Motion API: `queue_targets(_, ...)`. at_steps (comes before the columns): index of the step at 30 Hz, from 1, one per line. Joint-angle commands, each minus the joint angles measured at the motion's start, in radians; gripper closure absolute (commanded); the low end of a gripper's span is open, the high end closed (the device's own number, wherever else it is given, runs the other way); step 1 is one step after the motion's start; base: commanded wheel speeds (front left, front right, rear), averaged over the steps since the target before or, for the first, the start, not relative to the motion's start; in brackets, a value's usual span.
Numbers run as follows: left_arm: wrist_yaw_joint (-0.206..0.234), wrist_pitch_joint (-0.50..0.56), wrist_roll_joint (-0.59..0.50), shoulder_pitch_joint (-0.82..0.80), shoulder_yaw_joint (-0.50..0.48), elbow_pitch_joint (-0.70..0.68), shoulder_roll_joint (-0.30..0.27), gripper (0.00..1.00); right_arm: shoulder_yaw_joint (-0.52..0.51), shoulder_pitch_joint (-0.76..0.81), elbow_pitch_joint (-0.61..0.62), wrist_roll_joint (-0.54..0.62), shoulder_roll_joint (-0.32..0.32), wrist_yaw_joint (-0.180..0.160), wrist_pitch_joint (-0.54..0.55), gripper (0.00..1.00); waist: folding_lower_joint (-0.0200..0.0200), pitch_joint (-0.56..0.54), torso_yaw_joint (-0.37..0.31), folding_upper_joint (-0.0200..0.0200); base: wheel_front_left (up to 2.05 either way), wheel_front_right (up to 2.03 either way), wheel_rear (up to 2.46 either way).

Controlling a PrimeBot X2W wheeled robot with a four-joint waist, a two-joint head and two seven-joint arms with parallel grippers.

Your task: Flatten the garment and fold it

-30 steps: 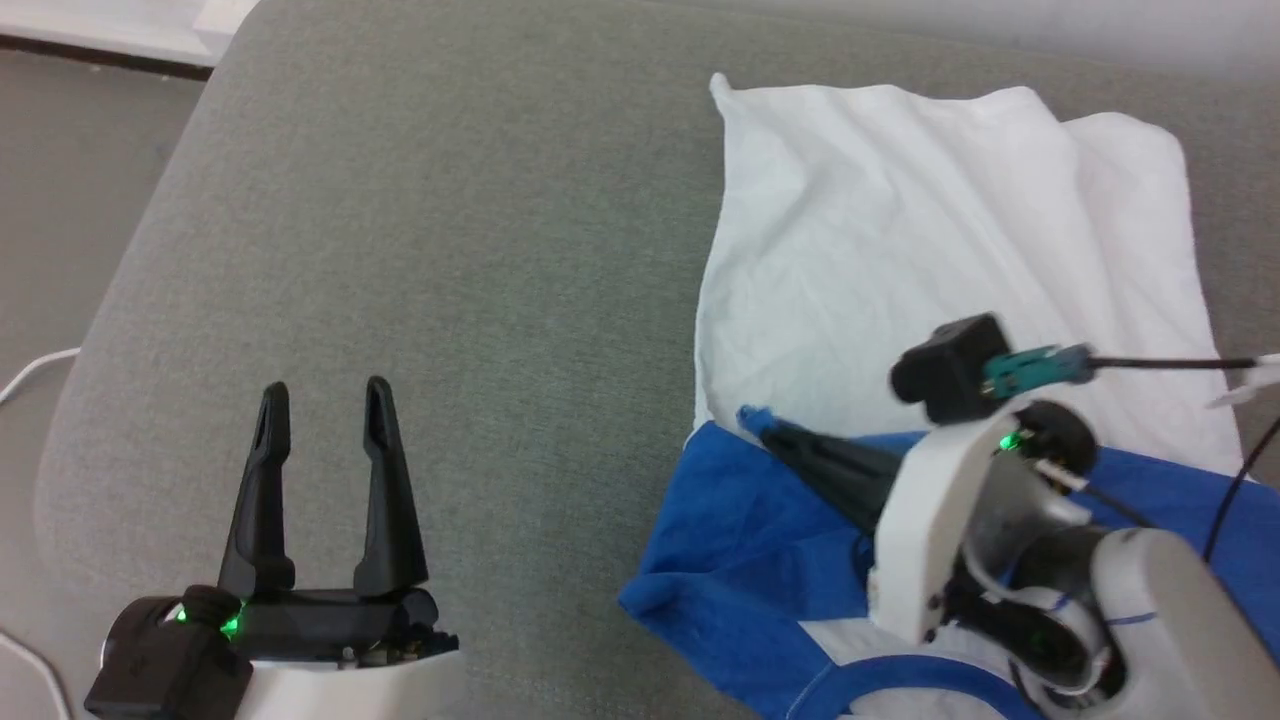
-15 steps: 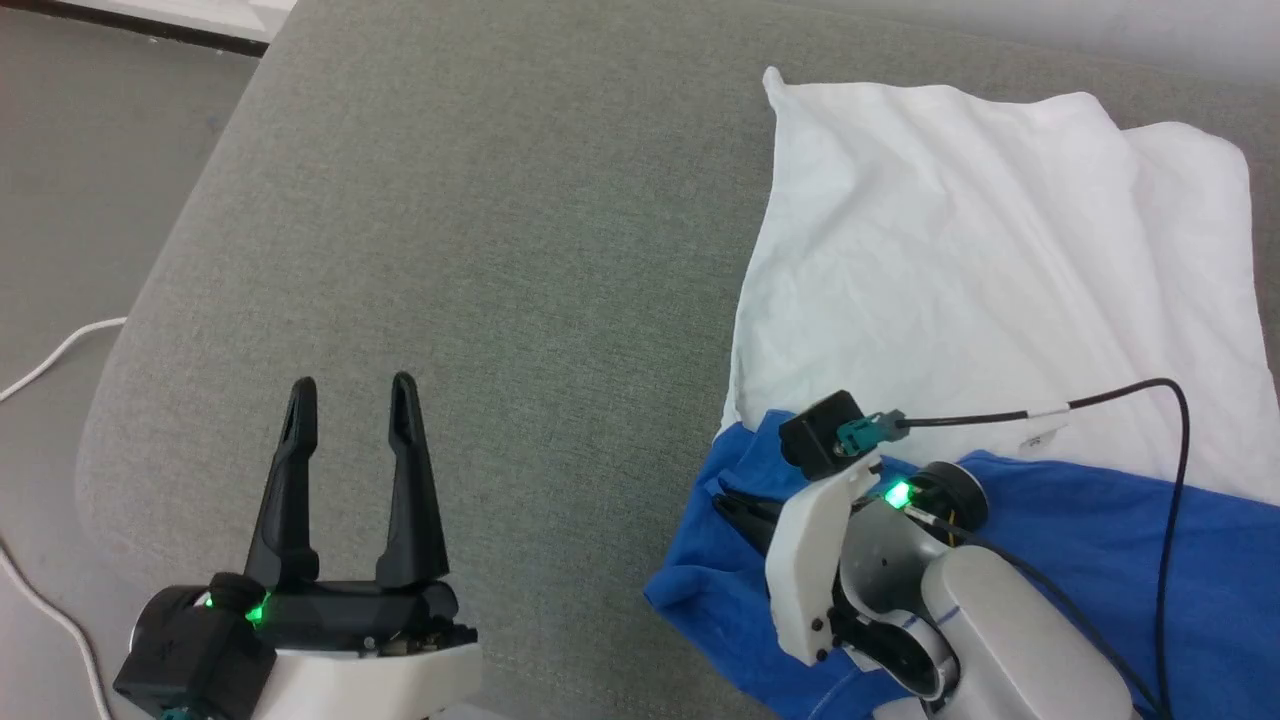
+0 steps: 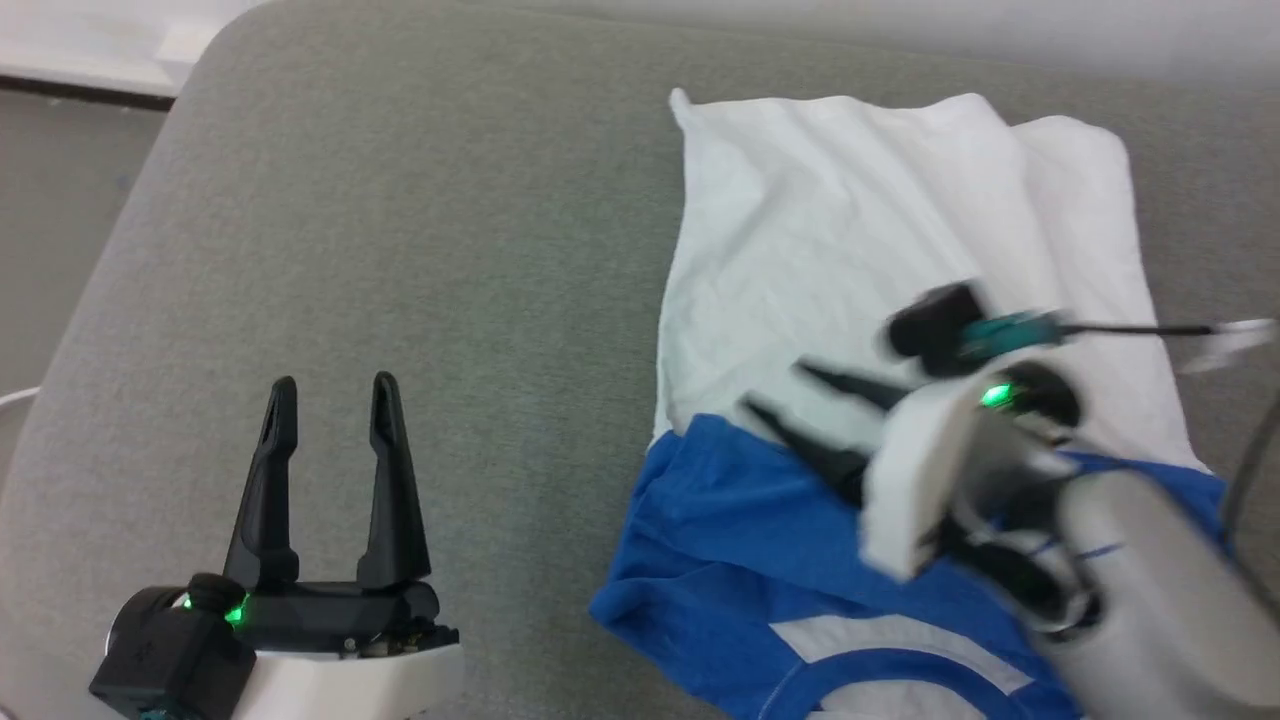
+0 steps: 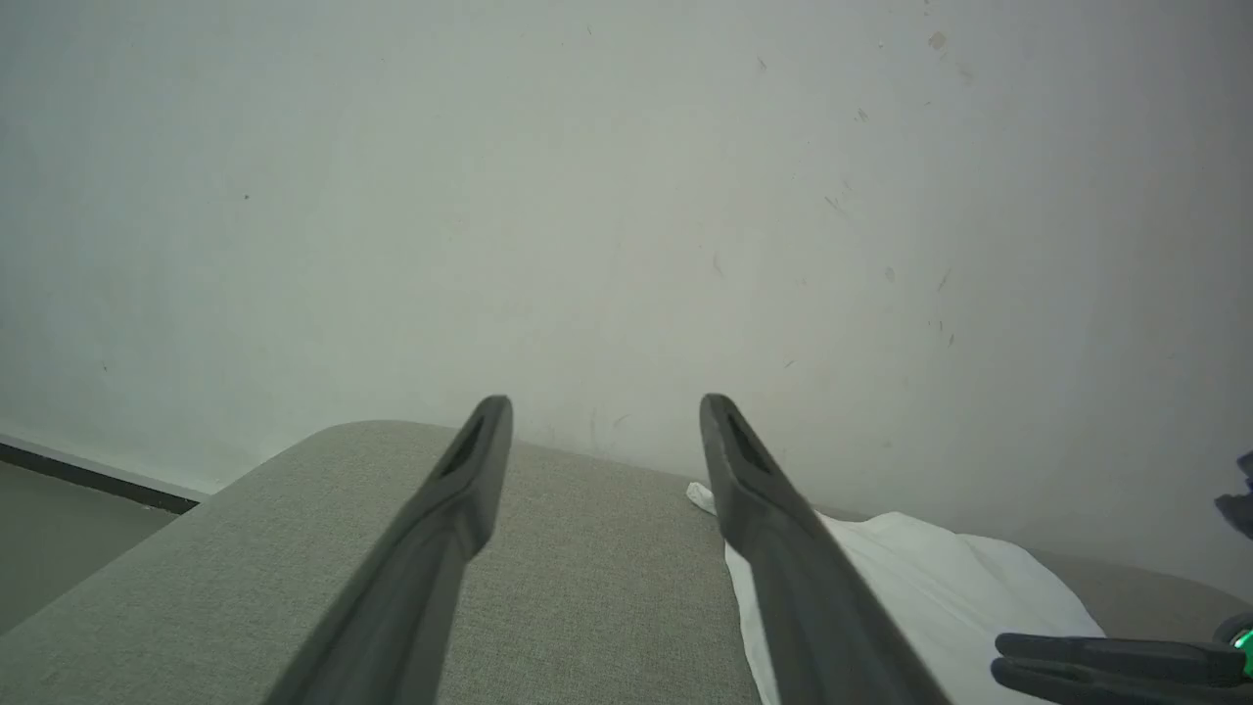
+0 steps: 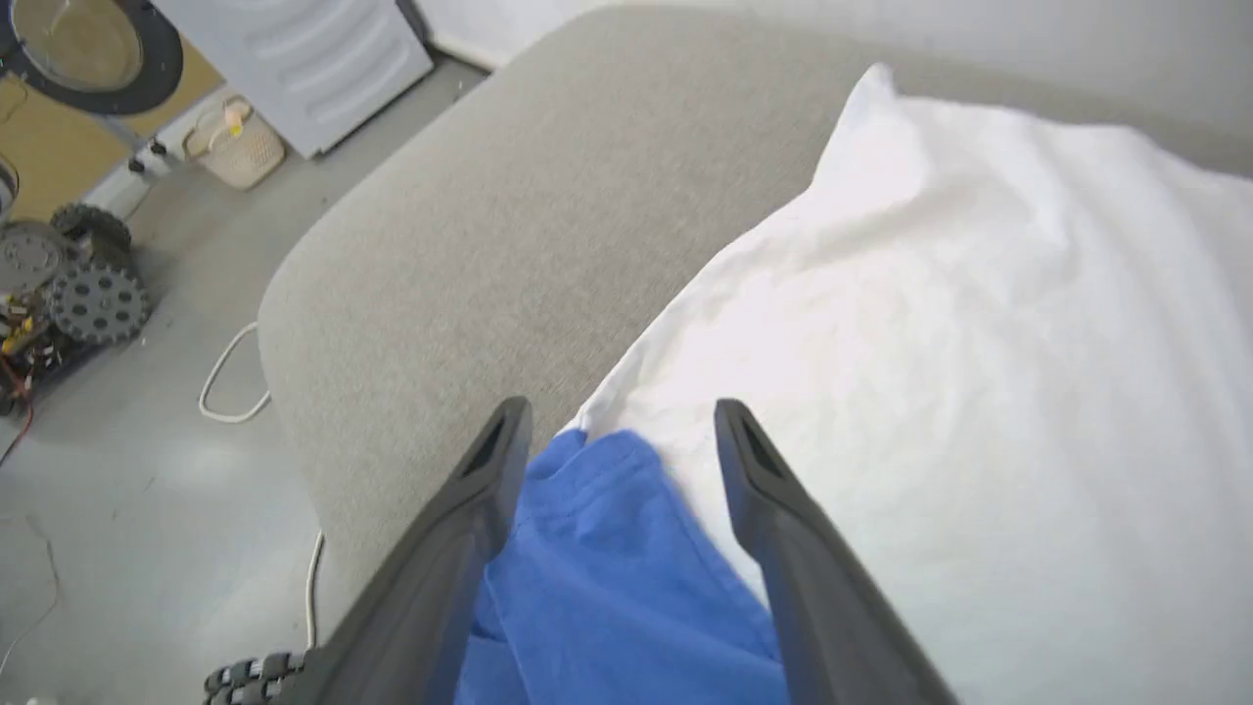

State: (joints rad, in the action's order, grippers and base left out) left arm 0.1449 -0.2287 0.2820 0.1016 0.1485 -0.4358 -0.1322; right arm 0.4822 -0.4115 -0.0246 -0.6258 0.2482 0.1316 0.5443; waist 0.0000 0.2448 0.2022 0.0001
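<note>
The T-shirt (image 3: 850, 230) is showing soft, matt cotton-like cloth, finely creased in white and blue alike. The counter (image 3: 450, 200) is wearing coarse, matt grey woven upholstery. The left gripper (image 3: 332, 383) and the right gripper (image 3: 772, 387) are showing matt dark plastic jaws on smooth white shells.

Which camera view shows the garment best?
The head view: the garment shows its white body, blue sleeve and neck trim. The right wrist view gives white cloth and a blue sleeve end; the left wrist view, a white corner.

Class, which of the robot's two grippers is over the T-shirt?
The right gripper, fingers open above the blue sleeve; the left gripper is over grey cushion.
</note>
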Motion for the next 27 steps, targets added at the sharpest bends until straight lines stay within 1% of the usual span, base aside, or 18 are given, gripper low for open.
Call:
queue_targets(1,0.005,0.003,-0.004,0.007,-0.003,-0.007,-0.007,0.0,-0.059,0.015,0.039,-0.006,0.02,-0.001,-0.01,0.0,0.0,-0.015,-0.039,-0.0001,0.0,0.0,0.0)
queue_targets(4,0.007,0.009,-0.007,0.004,-0.002,-0.014,-0.011,0.0,-0.209,0.063,0.126,0.012,0.056,-0.001,-0.036,0.0,0.0,-0.015,-0.064,-0.0001,0.0,0.0,0.0)
queue_targets(9,0.005,0.016,-0.011,-0.004,0.008,-0.016,-0.015,0.0,-0.458,0.162,0.234,0.054,0.059,-0.001,-0.094,0.0,0.0,-0.011,-0.096,-0.0001,0.0,0.0,0.0)
queue_targets(13,0.003,0.016,-0.012,-0.006,0.017,-0.007,-0.015,0.0,-0.628,0.245,0.31,0.124,0.024,-0.001,-0.173,0.0,0.0,-0.011,-0.111,-0.0001,0.0,0.0,0.0)
queue_targets(17,-0.002,0.016,-0.006,0.003,0.031,0.01,-0.011,0.0,-0.773,0.335,0.383,0.222,-0.058,-0.001,-0.286,0.0,0.0,-0.011,-0.117,-0.0001,0.0,0.0,0.0)
queue_targets(19,-0.004,0.014,-0.001,0.007,0.04,0.021,-0.007,0.0,-0.816,0.383,0.408,0.261,-0.105,-0.001,-0.336,0.0,0.0,-0.009,-0.116,-0.0001,0.0,0.0,0.0)
queue_targets(21,-0.005,0.011,-0.001,0.012,0.048,0.036,-0.003,0.0,-0.839,0.425,0.416,0.274,-0.142,-0.001,-0.383,0.0,0.0,-0.005,-0.116,-0.0001,0.0,0.0,0.0)
queue_targets(25,-0.002,0.003,-0.009,0.022,0.061,0.076,0.001,0.0,-0.843,0.496,0.396,0.305,-0.179,-0.001,-0.455,0.0,0.0,0.001,-0.117,-0.0001,0.0,0.0,0.0)
queue_targets(27,-0.002,-0.001,-0.007,0.024,0.064,0.087,0.006,0.0,-0.836,0.514,0.386,0.299,-0.189,-0.001,-0.476,0.0,0.0,0.003,-0.12,-0.0001,0.0,0.0,0.0)
